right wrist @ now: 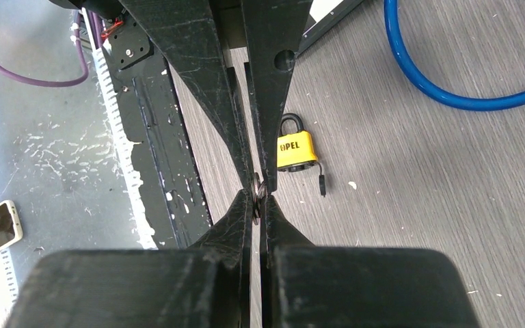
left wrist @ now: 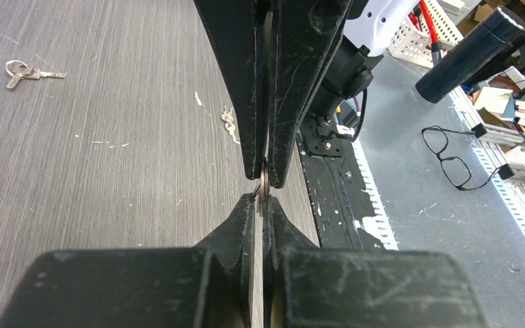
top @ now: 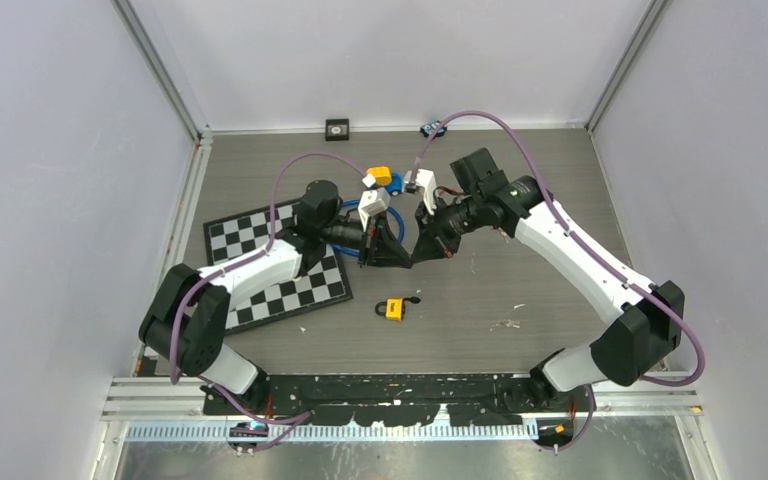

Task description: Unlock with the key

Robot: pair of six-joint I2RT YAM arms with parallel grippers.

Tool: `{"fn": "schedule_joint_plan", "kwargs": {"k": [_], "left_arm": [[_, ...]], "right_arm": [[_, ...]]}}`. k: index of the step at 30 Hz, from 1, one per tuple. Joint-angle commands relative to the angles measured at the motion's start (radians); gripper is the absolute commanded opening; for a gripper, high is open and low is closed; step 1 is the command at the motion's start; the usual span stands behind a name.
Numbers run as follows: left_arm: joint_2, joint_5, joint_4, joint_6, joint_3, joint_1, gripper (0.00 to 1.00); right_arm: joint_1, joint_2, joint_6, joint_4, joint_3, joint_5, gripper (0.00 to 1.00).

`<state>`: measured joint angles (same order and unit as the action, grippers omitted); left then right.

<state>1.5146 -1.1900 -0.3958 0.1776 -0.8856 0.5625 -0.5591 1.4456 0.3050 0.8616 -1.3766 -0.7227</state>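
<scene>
Checkerboard mat (top: 260, 262) sits off to the left. Left hand (left wrist: 260, 205) and right hand (right wrist: 258, 201) meet tip to tip above the surface (top: 530, 200), both clamped on the key (left wrist: 263, 186). Yellow padlock (top: 395, 308) lies on the near side, blue cable (right wrist: 410, 75) behind.

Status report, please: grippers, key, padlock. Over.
Left gripper and right gripper both shut, tip to tip, on key. Padlock on table, apart from both. Nothing in the way.
</scene>
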Motion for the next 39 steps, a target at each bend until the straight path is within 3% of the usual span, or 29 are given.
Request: {"fn": "schedule_joint_plan", "kwargs": {"k": [1,9,17,26,27,30,36,39], "left_arm": [[-0.012,-0.024,-0.058,-0.007,0.021,0.005,0.0],[-0.053,0.002,-0.024,-0.028,0.028,0.005,0.0],[-0.083,0.052,0.128,-0.169,0.013,0.005,0.0],[-0.074,0.046,0.144,-0.199,0.007,0.007,0.0],[-0.076,0.047,0.144,-0.199,0.007,0.007,0.03],[-0.08,0.049,0.142,-0.196,0.009,0.008,0.24],[-0.06,0.063,0.088,-0.151,0.024,0.016,0.56],[-0.052,0.104,0.062,-0.131,0.023,0.028,0.59]], "right_arm": [[0.002,-0.057,-0.01,-0.046,-0.007,0.014,0.01],[0.002,-0.066,0.041,-0.014,0.008,0.086,0.01],[0.001,-0.027,0.087,0.063,-0.031,0.13,0.01],[0.002,-0.025,0.045,0.015,-0.022,0.118,0.01],[0.002,-0.025,0.039,0.012,-0.021,0.118,0.01],[0.002,-0.033,-0.001,-0.021,-0.008,0.119,0.0],[0.002,-0.049,-0.066,-0.081,0.01,0.096,0.01],[0.002,-0.046,-0.083,-0.097,0.01,0.092,0.01]]}}
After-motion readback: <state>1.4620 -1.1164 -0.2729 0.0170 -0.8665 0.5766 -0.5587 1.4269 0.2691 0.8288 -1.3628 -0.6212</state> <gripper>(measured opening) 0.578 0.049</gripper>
